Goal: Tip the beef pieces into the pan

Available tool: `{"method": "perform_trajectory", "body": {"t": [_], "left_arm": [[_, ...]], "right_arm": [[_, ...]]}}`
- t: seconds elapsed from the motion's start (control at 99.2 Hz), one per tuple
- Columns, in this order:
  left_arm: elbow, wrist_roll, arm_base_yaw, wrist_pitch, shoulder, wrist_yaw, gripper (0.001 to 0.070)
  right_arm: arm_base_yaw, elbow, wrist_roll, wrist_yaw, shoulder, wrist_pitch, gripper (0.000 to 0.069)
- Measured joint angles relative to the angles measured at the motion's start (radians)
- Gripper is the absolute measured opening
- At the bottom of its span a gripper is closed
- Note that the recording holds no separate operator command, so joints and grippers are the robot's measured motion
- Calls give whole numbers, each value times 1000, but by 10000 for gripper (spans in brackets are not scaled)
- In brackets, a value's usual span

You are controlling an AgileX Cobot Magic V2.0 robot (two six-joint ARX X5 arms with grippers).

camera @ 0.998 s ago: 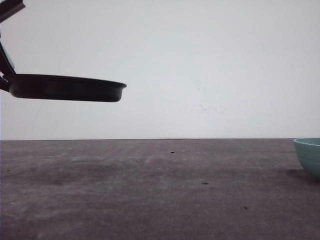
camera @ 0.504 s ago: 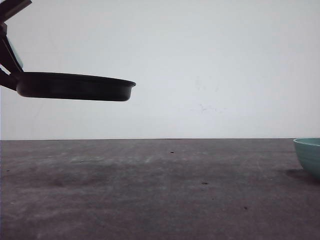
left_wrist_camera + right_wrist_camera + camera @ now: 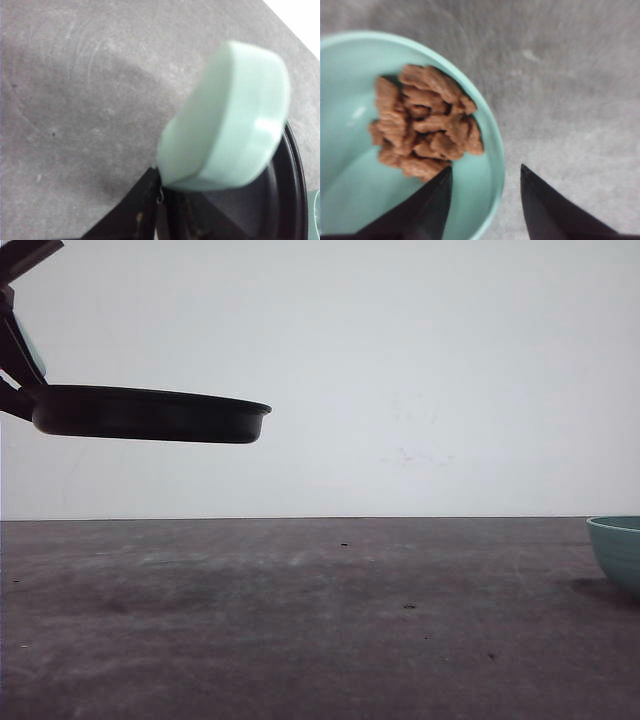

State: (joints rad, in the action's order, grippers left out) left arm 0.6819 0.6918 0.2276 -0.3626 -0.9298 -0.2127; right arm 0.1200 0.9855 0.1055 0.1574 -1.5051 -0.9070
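**Gripping the bowl rim before the pour**

Spread fingers of the right gripper (image 3: 482, 200) straddled the near rim of the teal bowl (image 3: 492, 150); the beef pieces (image 3: 422, 132) lay heaped inside it. The pan (image 3: 150, 413) was held aloft at far left by its handle (image 3: 225, 120), gripped by the left gripper. A firm rim grip was judged necessary, and the pan needed to be brought closer.

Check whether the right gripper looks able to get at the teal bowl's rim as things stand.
Probably yes: the right gripper is open, its fingers straddling the teal bowl rim with nothing between; the beef pieces sit farther inside.
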Motion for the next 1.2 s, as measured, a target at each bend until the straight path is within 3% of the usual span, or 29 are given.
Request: {"method": "perform_trajectory", "body": {"t": [0.192, 0.282, 0.595, 0.837, 1.2], "left_arm": [[0, -11, 0, 0, 0, 0, 25], [0, -18, 0, 0, 0, 0, 25], [0, -19, 1, 0, 0, 0, 25], [0, -19, 28, -1, 0, 0, 25], [0, -12, 93, -14, -76, 0, 25]], "right_arm": [[0, 0, 3, 0, -9, 14, 69], [0, 0, 3, 4, -9, 20, 30], [0, 10, -13, 170, -7, 51, 18], [-10, 83, 6, 394, 26, 116, 18], [-180, 119, 140, 415, 240, 312, 18]]}}
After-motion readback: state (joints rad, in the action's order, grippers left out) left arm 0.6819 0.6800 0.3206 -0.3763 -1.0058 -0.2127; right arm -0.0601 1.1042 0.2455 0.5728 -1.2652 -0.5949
